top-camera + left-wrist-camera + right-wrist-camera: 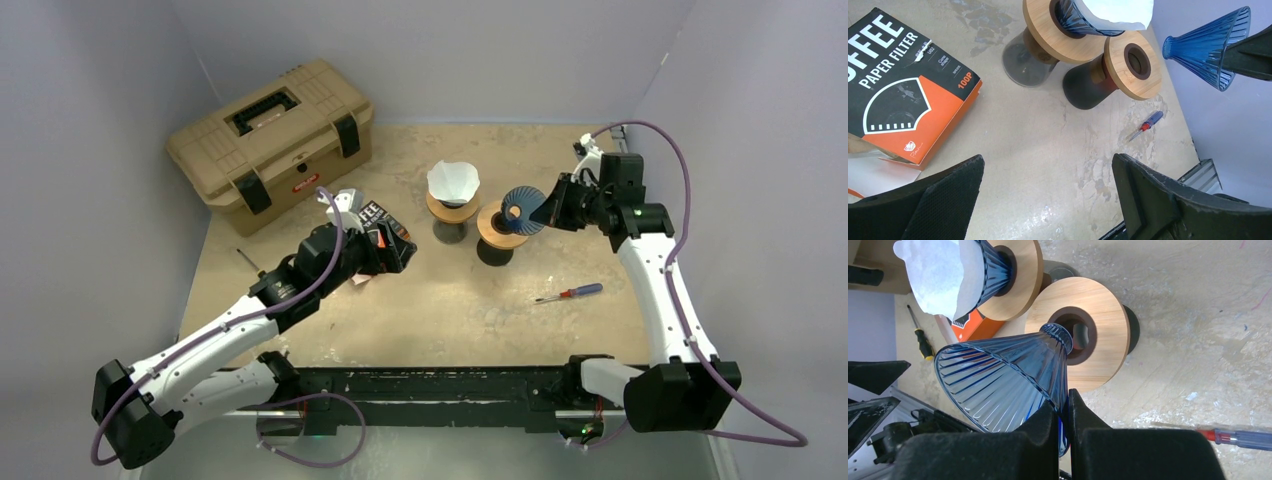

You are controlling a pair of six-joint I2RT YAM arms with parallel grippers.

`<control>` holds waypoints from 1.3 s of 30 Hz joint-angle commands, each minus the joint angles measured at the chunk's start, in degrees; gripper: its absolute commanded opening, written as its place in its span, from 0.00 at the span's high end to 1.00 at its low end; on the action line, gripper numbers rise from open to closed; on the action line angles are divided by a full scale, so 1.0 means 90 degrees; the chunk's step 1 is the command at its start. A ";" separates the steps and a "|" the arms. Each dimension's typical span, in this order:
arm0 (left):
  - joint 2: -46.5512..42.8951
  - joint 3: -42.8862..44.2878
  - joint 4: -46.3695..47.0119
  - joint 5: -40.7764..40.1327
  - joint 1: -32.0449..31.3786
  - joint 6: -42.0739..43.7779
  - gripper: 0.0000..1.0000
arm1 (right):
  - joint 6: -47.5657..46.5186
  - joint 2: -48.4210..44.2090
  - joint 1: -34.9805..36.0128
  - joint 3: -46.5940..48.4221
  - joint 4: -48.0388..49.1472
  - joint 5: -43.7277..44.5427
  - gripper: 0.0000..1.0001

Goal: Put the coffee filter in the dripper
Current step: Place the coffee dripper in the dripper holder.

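Note:
My right gripper (pixel 553 206) (pixel 1064 410) is shut on the rim of a blue ribbed glass dripper (pixel 1003 380) (pixel 522 210) (pixel 1210 47). It holds the dripper tilted above a round wooden stand (pixel 1098 330) (pixel 492 226) (pixel 1133 62) on a dark carafe. A second blue dripper with a white paper filter (pixel 452 182) (pixel 938 275) (pixel 1118 12) in it sits on another wooden stand (pixel 450 212). My left gripper (pixel 385 250) (pixel 1048 175) is open and empty above the table, next to the orange-black filter box (pixel 903 90) (pixel 375 222).
A tan toolbox (pixel 272 140) stands at the back left. A red-and-blue screwdriver (pixel 570 293) (pixel 1146 125) (pixel 1238 438) lies right of centre. A yellow-handled screwdriver (pixel 922 337) (pixel 250 264) lies at the left. Loose white paper (pixel 878 170) lies by the box.

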 commanded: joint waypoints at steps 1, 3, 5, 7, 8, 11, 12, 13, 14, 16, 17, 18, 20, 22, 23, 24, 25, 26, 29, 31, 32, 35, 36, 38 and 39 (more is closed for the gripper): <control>0.0067 -0.0032 0.0174 0.0023 0.0020 -0.0016 0.01 | -0.0092 -0.0024 -0.0038 0.0010 0.0115 -0.0409 1.00; 0.0090 -0.0038 0.0173 0.0013 0.0014 -0.0042 0.01 | -0.0080 -0.0006 -0.0041 -0.0005 0.0130 -0.0447 1.00; 0.0102 -0.0059 0.0194 0.0013 0.0018 -0.0071 0.01 | -0.0088 0.0027 -0.0046 -0.0046 0.0145 -0.0448 1.00; 0.0103 -0.0068 0.0207 0.0013 0.0018 -0.0088 0.01 | -0.0104 0.0075 -0.0047 -0.0114 0.0174 -0.0485 1.00; 0.0103 -0.0070 0.0208 0.0013 0.0016 -0.0088 0.01 | -0.0108 0.0099 -0.0048 -0.0147 0.0179 -0.0511 1.00; 0.0077 -0.0070 0.0176 0.0008 0.0021 -0.0091 0.01 | -0.0109 0.0168 -0.0047 -0.0245 0.0209 -0.0509 1.00; 0.0067 -0.0070 0.0149 -0.0008 0.0019 -0.0101 0.01 | -0.0097 0.0184 -0.0047 -0.0286 0.0246 -0.0507 1.00; 0.0042 -0.0070 0.0136 -0.0023 0.0015 -0.0105 0.01 | -0.0083 0.0212 -0.0047 -0.0331 0.0297 -0.0498 1.00; 0.0023 -0.0077 0.0131 -0.0026 0.0020 -0.0106 0.01 | -0.0068 0.0236 -0.0047 -0.0372 0.0337 -0.0490 1.00; 0.0008 -0.0097 0.0139 -0.0036 0.0021 -0.0113 0.00 | -0.0042 0.0281 -0.0048 -0.0417 0.0437 -0.0506 1.00; 0.0006 -0.0099 0.0127 -0.0036 0.0022 -0.0107 0.01 | -0.0032 0.0296 -0.0048 -0.0420 0.0467 -0.0499 1.00; 0.0007 -0.0099 0.0123 -0.0036 0.0022 -0.0106 0.01 | -0.0019 0.0304 -0.0047 -0.0429 0.0514 -0.0479 1.00; -0.0004 -0.0108 0.0119 -0.0036 0.0022 -0.0124 0.01 | 0.0007 0.0309 -0.0052 -0.0415 0.0569 -0.0452 1.00; -0.0014 -0.0117 0.0127 -0.0021 0.0018 -0.0131 0.01 | 0.0031 0.0319 -0.0047 -0.0416 0.0614 -0.0475 1.00; -0.0014 -0.0110 0.0121 -0.0017 0.0016 -0.0122 0.01 | 0.0057 0.0319 -0.0047 -0.0427 0.0657 -0.0498 1.00; -0.0023 -0.0109 0.0111 -0.0016 0.0021 -0.0117 0.01 | 0.0065 0.0326 -0.0047 -0.0446 0.0689 -0.0537 1.00; -0.0031 -0.0117 0.0102 -0.0021 0.0022 -0.0117 0.01 | 0.0058 0.0342 -0.0047 -0.0441 0.0692 -0.0565 1.00; -0.0041 -0.0126 0.0105 -0.0017 0.0021 -0.0126 0.01 | 0.0057 0.0355 -0.0048 -0.0440 0.0699 -0.0587 1.00; -0.0056 -0.0154 0.0134 -0.0016 0.0021 -0.0136 0.01 | 0.0032 0.0426 -0.0048 -0.0486 0.0713 -0.0604 1.00; -0.0053 -0.0167 0.0142 -0.0016 0.0021 -0.0137 0.01 | -0.0031 0.0480 -0.0047 -0.0520 0.0686 -0.0599 1.00; -0.0045 -0.0167 0.0145 -0.0016 0.0022 -0.0136 0.01 | -0.0048 0.0505 -0.0049 -0.0556 0.0688 -0.0595 1.00; -0.0052 -0.0175 0.0158 -0.0007 0.0019 -0.0151 0.01 | -0.0098 0.0597 -0.0047 -0.0571 0.0644 -0.0547 1.00; -0.0047 -0.0184 0.0162 0.0001 0.0015 -0.0155 0.00 | -0.0116 0.0615 -0.0047 -0.0563 0.0630 -0.0546 0.99; -0.0043 -0.0195 0.0174 0.0010 0.0016 -0.0146 0.01 | -0.0119 0.0631 -0.0047 -0.0543 0.0638 -0.0567 0.91; -0.0043 -0.0197 0.0165 0.0013 0.0019 -0.0145 0.01 | -0.0119 0.0636 -0.0051 -0.0531 0.0655 -0.0586 0.88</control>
